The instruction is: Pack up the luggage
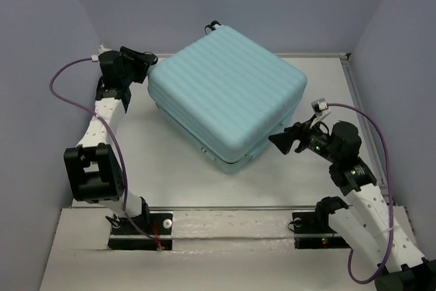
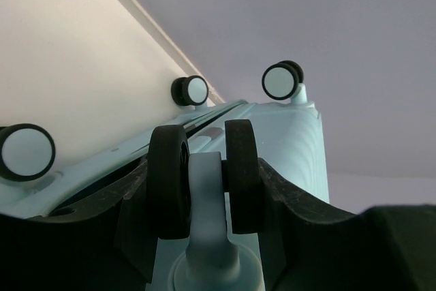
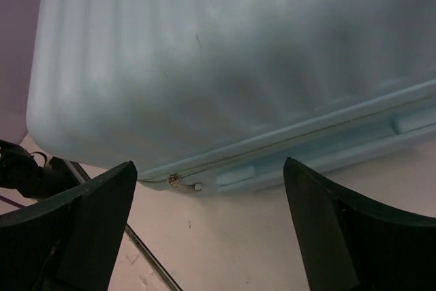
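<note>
The luggage (image 1: 228, 93), a pale aqua ribbed hard-shell case, lies shut and flat in the middle of the table. My left gripper (image 1: 151, 66) is at the case's far-left corner. In the left wrist view its fingers (image 2: 293, 202) press on either side of a black twin caster wheel (image 2: 242, 168) of the case, so my left gripper (image 2: 204, 168) is shut on that wheel. My right gripper (image 1: 279, 142) hovers open just off the case's near-right side. In the right wrist view the luggage (image 3: 225, 66) fills the top, and a small metal zipper pull (image 3: 184, 182) hangs between the wide-apart fingers of my right gripper (image 3: 209, 165).
Three more black-and-white caster wheels (image 2: 283, 80) show along the case's end. The white table (image 1: 170, 161) is boxed in by grey walls on the left, back and right. A metal strip (image 1: 225, 207) runs along the table's near edge, by the arm bases. Purple cables (image 1: 65, 80) loop off both arms.
</note>
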Robot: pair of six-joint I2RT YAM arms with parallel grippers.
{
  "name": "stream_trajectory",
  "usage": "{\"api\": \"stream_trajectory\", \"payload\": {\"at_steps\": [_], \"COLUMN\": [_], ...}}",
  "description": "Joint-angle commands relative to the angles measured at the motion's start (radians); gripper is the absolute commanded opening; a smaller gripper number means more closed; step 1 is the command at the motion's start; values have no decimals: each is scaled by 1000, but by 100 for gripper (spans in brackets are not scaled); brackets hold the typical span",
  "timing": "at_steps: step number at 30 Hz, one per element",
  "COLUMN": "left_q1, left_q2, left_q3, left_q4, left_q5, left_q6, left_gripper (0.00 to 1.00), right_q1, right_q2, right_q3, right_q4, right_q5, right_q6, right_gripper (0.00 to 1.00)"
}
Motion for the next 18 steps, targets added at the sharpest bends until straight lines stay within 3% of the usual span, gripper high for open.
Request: {"api": "stream_trajectory", "payload": {"at_steps": [1,3,4,5,8,11,13,14,16,18], "left_q1": [3,9,12,14,17,17,19,19,20,23], "left_q2": [-16,-10,-4,-2,15,35,55,61,75,78], "left_q3": [-10,-39,-45,-53,-57,-59,-57,-47,-36,-28], "left_q4": [151,163,160,157,146,136,136,131,116,107], "left_q5": [23,26,20,15,15,10,6,6,0,-9], "left_q6": [62,62,67,71,83,94,103,106,117,128], "left_gripper": [6,6,6,6,6,8,17,28,39,55], "right_q1": [17,26,44,61,155,258,319,331,350,391], "right_q2": [-34,-18,-10,-2,15,44,48,56,67,87], "right_q3": [-55,-67,-81,-88,-116,-128,-136,-142,-156,-168], "right_q4": [3,25,31,40,78,95,95,95,95,106], "right_q5": [-1,-26,-43,-41,23,87,161,176,204,235], "right_q6": [38,45,50,52,56,55,50,49,41,36], "right_gripper": [78,73,57,54,48,47,50,52,62,65]}}
